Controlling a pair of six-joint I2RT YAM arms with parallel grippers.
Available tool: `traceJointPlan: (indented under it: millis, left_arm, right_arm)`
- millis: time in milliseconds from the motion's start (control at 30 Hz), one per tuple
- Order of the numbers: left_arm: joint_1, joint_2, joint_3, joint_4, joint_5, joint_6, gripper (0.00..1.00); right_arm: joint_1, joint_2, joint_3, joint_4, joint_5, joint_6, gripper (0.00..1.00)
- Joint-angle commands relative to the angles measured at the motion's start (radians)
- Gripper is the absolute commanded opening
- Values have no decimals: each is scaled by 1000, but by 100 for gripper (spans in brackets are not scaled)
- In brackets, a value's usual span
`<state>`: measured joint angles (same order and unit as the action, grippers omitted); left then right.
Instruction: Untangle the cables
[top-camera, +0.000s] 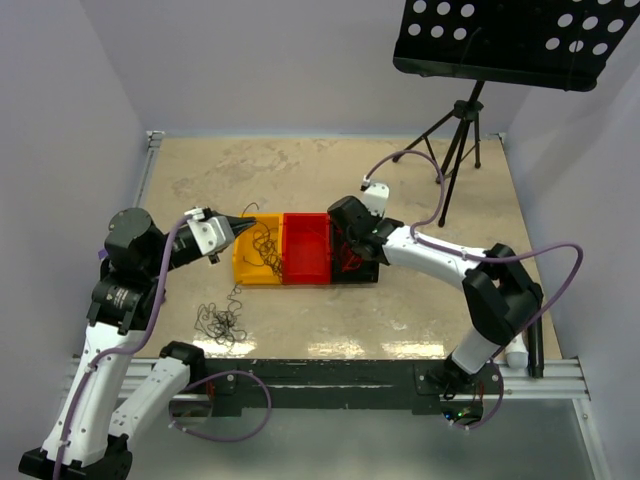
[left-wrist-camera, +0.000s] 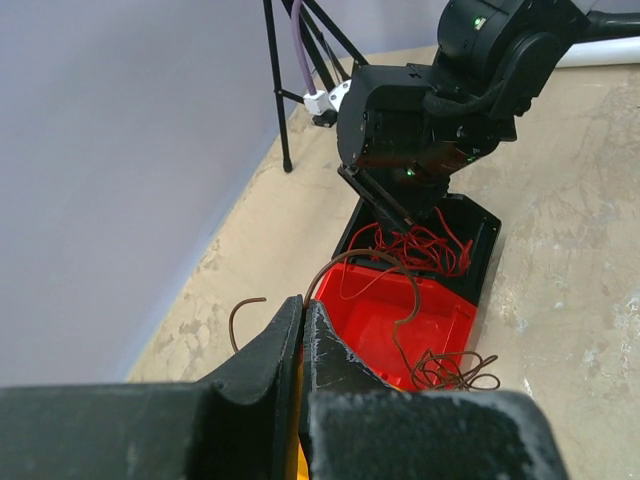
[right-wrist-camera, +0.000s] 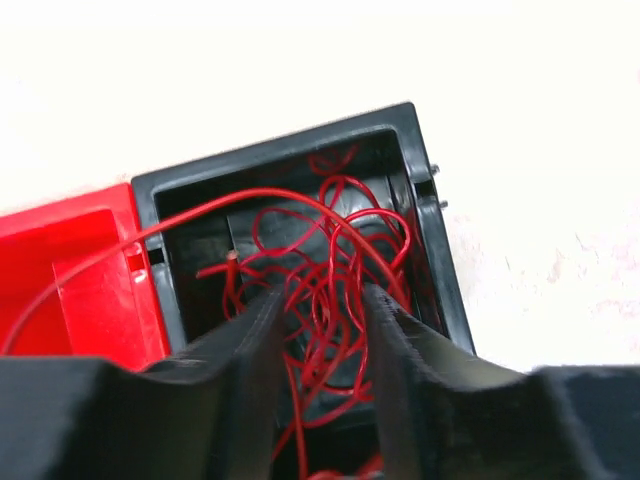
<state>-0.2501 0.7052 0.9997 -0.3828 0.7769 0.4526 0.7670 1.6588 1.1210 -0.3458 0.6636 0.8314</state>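
Top view, left tool (top-camera: 243, 221): extended high, forearm near level, tips above the rim of the yellow bin (top-camera: 255, 281); dark wires (top-camera: 262, 250) below and ahead of the tips.
Top view, right tool (top-camera: 352, 250): angled down into the black bin (top-camera: 357, 281), elbow folded back; red wires directly beneath.
Top view, pile (top-camera: 220, 322): dark tangle on the tabletop (top-camera: 400, 320), in front of the left tool and well apart from it.
Left wrist, left tool (left-wrist-camera: 303, 308): jaws pressed together, seemingly pinching a brown wire (left-wrist-camera: 360, 257) that arcs ahead over the red bin (left-wrist-camera: 445, 320) and drops to a coil (left-wrist-camera: 450, 372).
Left wrist, risk: a lift likely to drag the coil along, or to let so thin a wire slip from the pinch.
Right wrist, right tool (right-wrist-camera: 322, 295): narrow gap, not closed on anything; several red wires (right-wrist-camera: 330, 230) threaded between the fingers (right-wrist-camera: 250, 340), black bin straight ahead.
Right wrist, risk: closing here likely to catch a bunch rather than one strand. One red strand (right-wrist-camera: 100, 265) trails left of the tool into the red bin, liable to snag on the wall between bins and tug them when pulled.
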Motion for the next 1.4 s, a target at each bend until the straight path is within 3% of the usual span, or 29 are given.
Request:
traceJointPlan:
  millis: [0, 267, 433, 500, 600, 700, 1133, 1367]
  left_arm:
    - [-3, -4, -1, 30, -2, -25, 0]
    - [-3, -6, 0, 21, -5, -14, 0]
    - [-3, -7, 2, 22, -10, -18, 0]
    - [-3, -7, 2, 28, -13, -31, 0]
    - [-3, -6, 4, 54, -36, -69, 0]
    - [-3, 5, 8, 70, -70, -98, 0]
    - [-3, 45, 20, 64, -183, -132, 0]
    - [-3, 40, 20, 70, -194, -132, 0]
  right_arm:
    - [-26, 6, 13, 44, -12, -44, 44]
    - [-29, -146, -46, 120, -62, -93, 47]
    - [-12, -212, -26, 201, -122, -214, 54]
    - [1, -197, -17, 231, -171, -282, 61]
    - [40, -146, 3, 238, -205, -348, 63]
    - [61, -114, 14, 257, -243, -374, 63]
    - [144, 84, 198, 173, -134, -512, 58]
    - [160, 91, 195, 154, -131, -528, 56]
